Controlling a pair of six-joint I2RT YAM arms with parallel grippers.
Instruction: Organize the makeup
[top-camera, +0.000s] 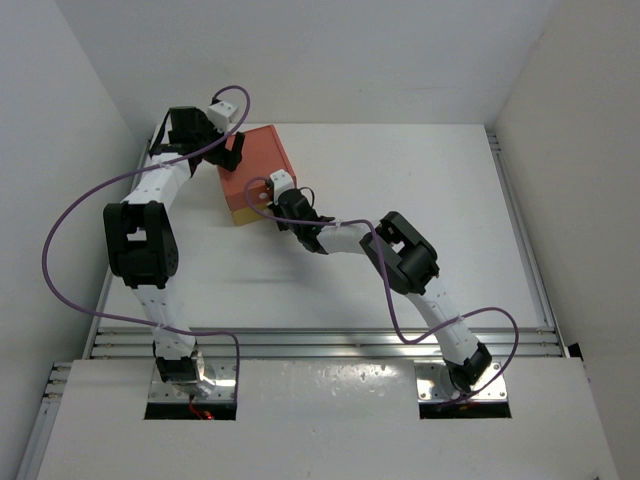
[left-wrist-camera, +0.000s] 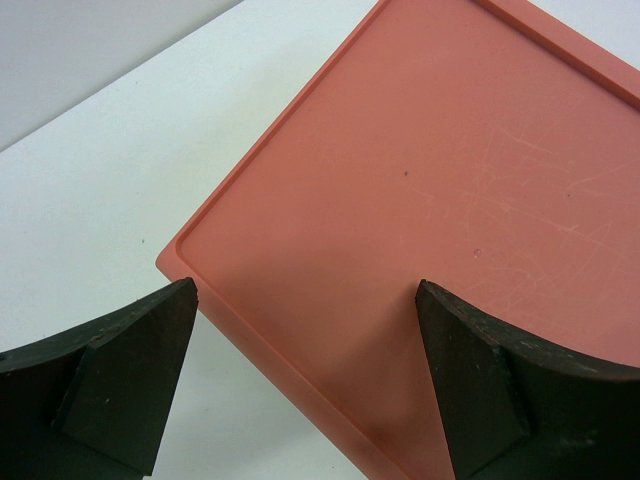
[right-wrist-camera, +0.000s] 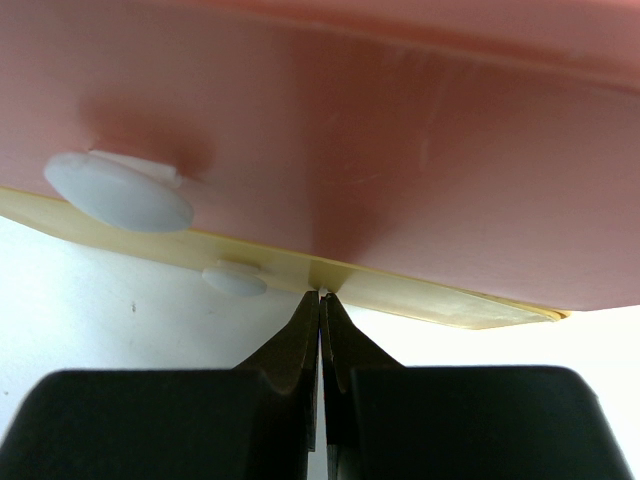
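Makeup is nowhere to be seen from where I stand: no brushes, sticks or palettes lie on the white table, so if they are here they must be hidden inside the box. Nearest me, the right arm reaches forward from its base. The right pincer is closed tight with nothing between its tips, which are set right against the pale yellow lower drawer front of the orange-red plastic drawer box. White oval knobs sit to one side of the tips, untouched. From above, no drawer looks pulled out. Farther back, the left pincer hangs above the box's flat lid with its jaws spread wide, straddling one corner and holding nothing; whether it touches the lid I cannot tell. My guess is that the job is near its end, with the pieces stowed and the lower drawer nudged home. What may be left is to back both arms away, though I cannot confirm what the box holds.
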